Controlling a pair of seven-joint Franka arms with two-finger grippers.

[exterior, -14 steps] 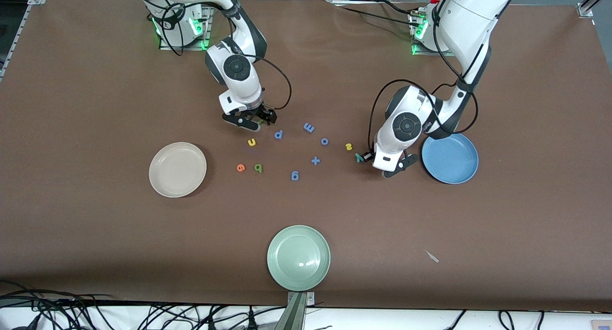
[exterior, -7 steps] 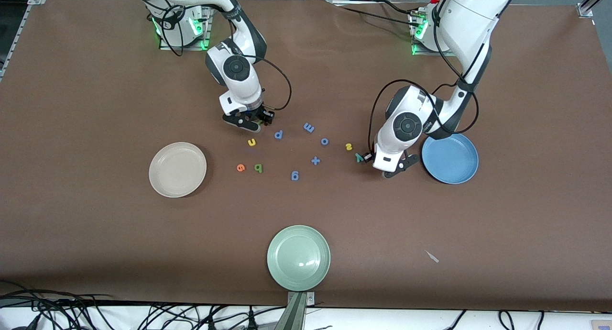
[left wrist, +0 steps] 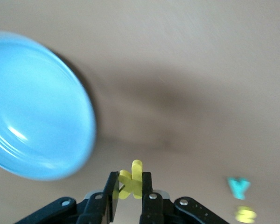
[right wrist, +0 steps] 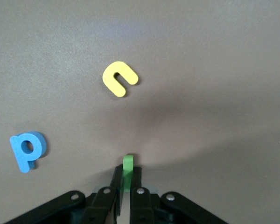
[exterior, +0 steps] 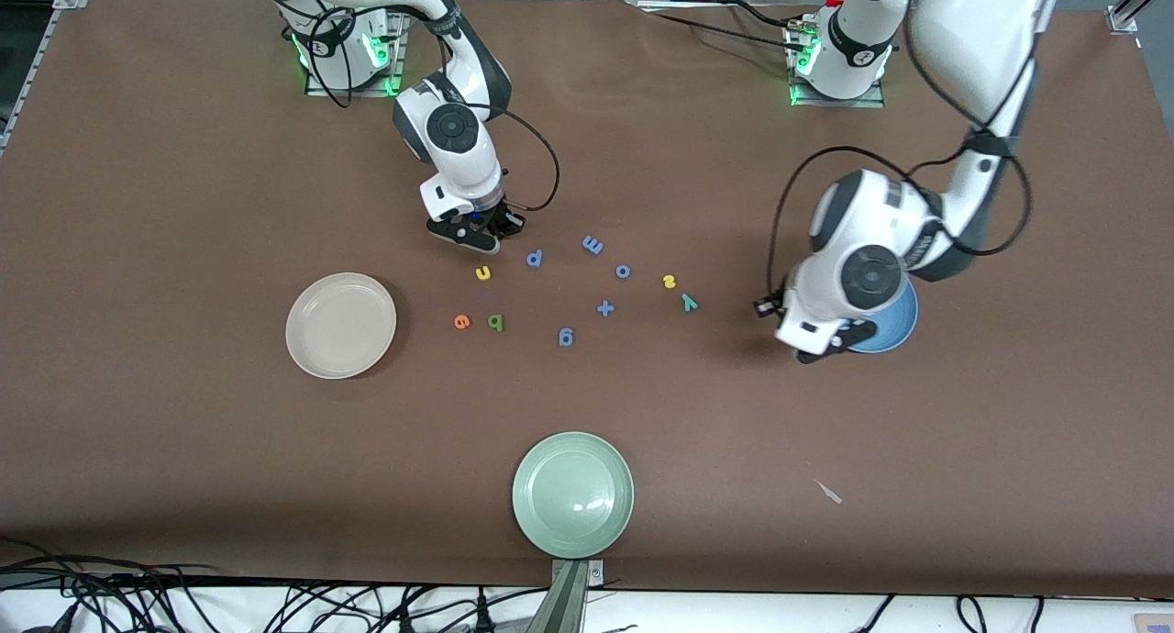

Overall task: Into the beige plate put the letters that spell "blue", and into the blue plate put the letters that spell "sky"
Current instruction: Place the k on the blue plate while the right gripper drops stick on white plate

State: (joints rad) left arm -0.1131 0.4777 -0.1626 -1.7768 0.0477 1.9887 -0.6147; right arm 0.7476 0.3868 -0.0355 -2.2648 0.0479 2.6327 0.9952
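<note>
Meanwhile the left gripper (left wrist: pixel 129 193), clamped on the yellow k (left wrist: pixel 131 179), had lifted from beside the teal y (exterior: pixel 689 303) to the blue plate (exterior: pixel 894 332) at right of centre. Upper centre, the right gripper (right wrist: pixel 127 191) had closed on the green l (right wrist: pixel 127 169), above the u (exterior: pixel 482 272).
</note>
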